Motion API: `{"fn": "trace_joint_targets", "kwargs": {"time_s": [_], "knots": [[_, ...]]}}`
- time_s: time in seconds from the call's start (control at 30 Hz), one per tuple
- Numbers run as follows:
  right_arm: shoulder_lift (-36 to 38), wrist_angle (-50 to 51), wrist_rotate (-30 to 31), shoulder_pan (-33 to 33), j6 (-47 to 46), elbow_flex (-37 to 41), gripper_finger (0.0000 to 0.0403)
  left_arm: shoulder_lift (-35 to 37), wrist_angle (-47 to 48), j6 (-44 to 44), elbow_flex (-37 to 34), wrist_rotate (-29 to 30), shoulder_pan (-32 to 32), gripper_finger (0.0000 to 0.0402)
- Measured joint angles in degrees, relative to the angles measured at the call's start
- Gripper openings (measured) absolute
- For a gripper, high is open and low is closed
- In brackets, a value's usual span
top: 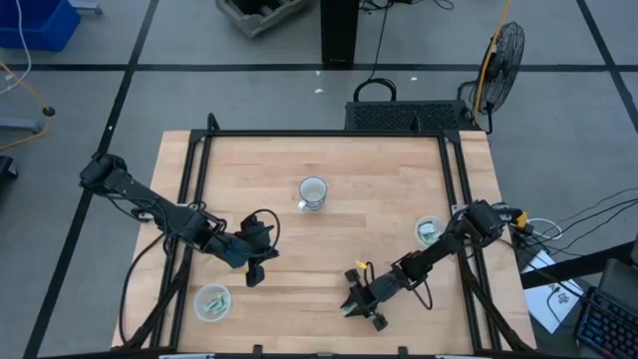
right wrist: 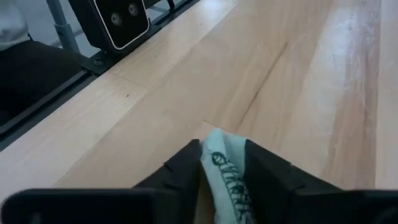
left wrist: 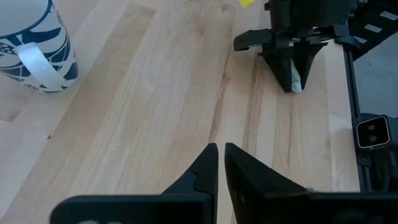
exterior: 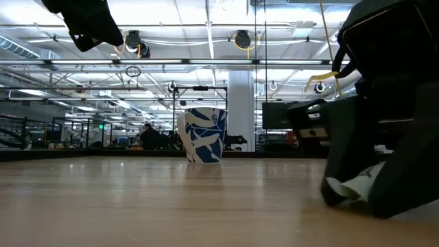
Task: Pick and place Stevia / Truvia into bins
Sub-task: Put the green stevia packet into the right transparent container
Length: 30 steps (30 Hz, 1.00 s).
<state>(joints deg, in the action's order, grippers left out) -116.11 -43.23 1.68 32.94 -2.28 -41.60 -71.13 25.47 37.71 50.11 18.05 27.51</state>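
Observation:
My right gripper is low over the table's near middle, closing on one pale green and white Stevia sachet. The left wrist view shows that sachet at its fingertips, and the low view shows it just at the tabletop. My left gripper hovers shut and empty left of centre, raised above the table. One clear bin stands near the left near corner and the other bin by the right edge. Both hold greenish sachets. My right gripper has the sachet between its two fingers, which come from above pointing down. The printed face of the sachet stands up between the fingertips. Its lower end is at the tabletop; whether it rests there I cannot tell.
A white mug with a blue pattern stands at the table's middle, toward the far side. A black frame rail runs along the table's edges. Bare wood lies between the two grippers and around the mug.

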Motion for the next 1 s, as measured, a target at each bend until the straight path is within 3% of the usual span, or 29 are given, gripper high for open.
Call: {"fn": "trace_joint_targets", "kwargs": {"time_s": [0.13,0.23,0.53,0.63,0.73,0.83,1.0], "knots": [[5.06,4.62,0.06,-0.72,0.40,0.24,0.0073,0.00,0.00,-0.02,0.00,0.02,0.01,0.0031],[10.91,14.36,2.51,-1.33,0.33,0.34,0.0055,0.00,0.03,-0.02,0.00,0.02,0.00,0.0031],[39.40,55.46,20.39,-1.70,-3.56,0.35,0.0032,0.01,0.09,-0.44,0.00,0.03,0.00,0.0031],[50.51,70.49,28.80,-1.72,-10.10,0.31,0.0031,0.00,0.06,-0.50,0.00,0.04,0.00,0.0031],[60.47,86.91,34.41,-1.72,-24.79,0.31,0.0031,0.00,-0.02,-0.50,0.00,0.04,0.02,0.0031],[66.79,98.63,34.07,-1.72,-38.18,0.31,0.0031,0.00,-0.04,-0.50,0.00,0.06,0.02,0.0031],[68.33,108.63,25.06,-1.84,-40.77,0.31,0.0031,0.00,-0.04,-0.52,0.00,0.59,0.00,0.0031]]}}
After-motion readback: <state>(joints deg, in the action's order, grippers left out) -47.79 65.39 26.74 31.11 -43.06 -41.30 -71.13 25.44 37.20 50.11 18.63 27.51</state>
